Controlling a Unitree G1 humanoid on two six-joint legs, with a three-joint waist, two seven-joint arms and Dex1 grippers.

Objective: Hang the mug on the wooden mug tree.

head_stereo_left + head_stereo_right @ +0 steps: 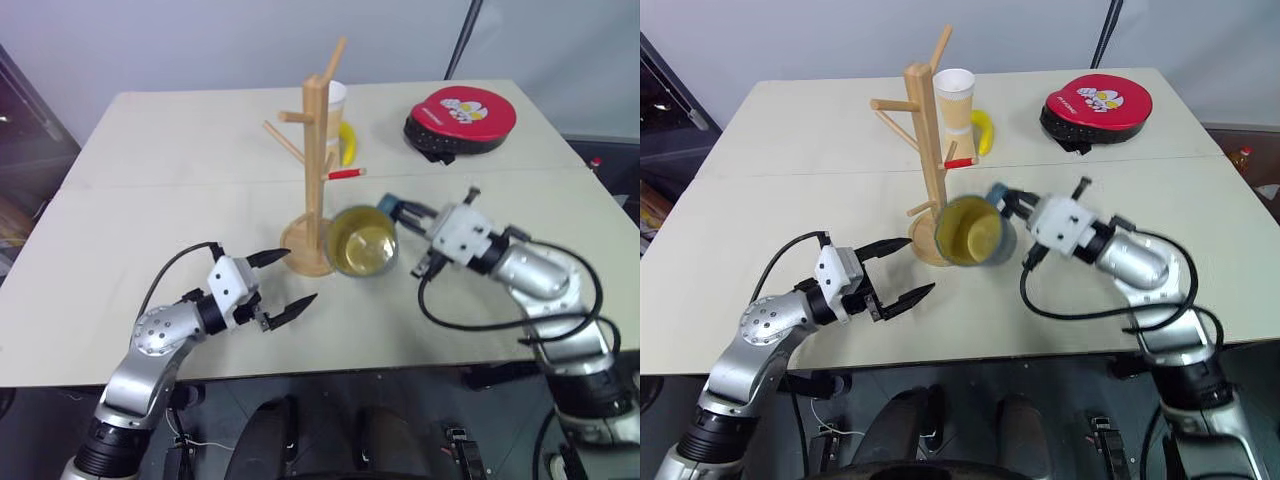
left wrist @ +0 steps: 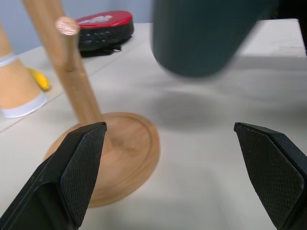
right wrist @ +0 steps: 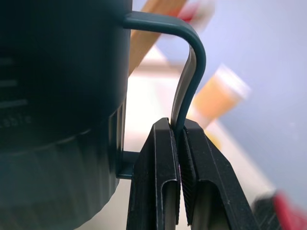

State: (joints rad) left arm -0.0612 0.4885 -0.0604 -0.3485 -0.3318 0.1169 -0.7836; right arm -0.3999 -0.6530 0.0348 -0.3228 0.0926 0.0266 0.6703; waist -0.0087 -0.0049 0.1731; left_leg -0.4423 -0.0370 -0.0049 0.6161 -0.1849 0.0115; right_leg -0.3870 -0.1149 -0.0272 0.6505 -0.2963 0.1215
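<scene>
The mug [image 1: 362, 241] is dark teal-blue with a yellow interior. It hangs in the air just beside the wooden mug tree [image 1: 318, 150], about halfway up the post, held roughly upright with its open mouth facing up. Your right gripper [image 3: 178, 143] is clamped on the thin loop handle, both black fingers pressed flat against the strap. Your left gripper [image 1: 285, 280] stands with its fingers wide apart, holding nothing, in front of the tree's base on the table [image 1: 150, 200].

Expect the mug to feel rigid and fairly heavy for so narrow a hold. The smooth handle is likely slippery, so the cup could swing or rotate in the pinch, and it could scratch if it struck the post. The handle is the right place to hold, but you must leave the loop's opening free for a peg.

The head views give you the whole layout: the pegs rising up the post, one red-tipped, a white-and-yellow cup [image 1: 954, 98] behind the tree, and a red and black disc [image 1: 460, 118] at the far right. The right wrist view alone shows the pinch itself. The left wrist view shows the mug's dark underside hanging clear above the tabletop, apart from the base.
</scene>
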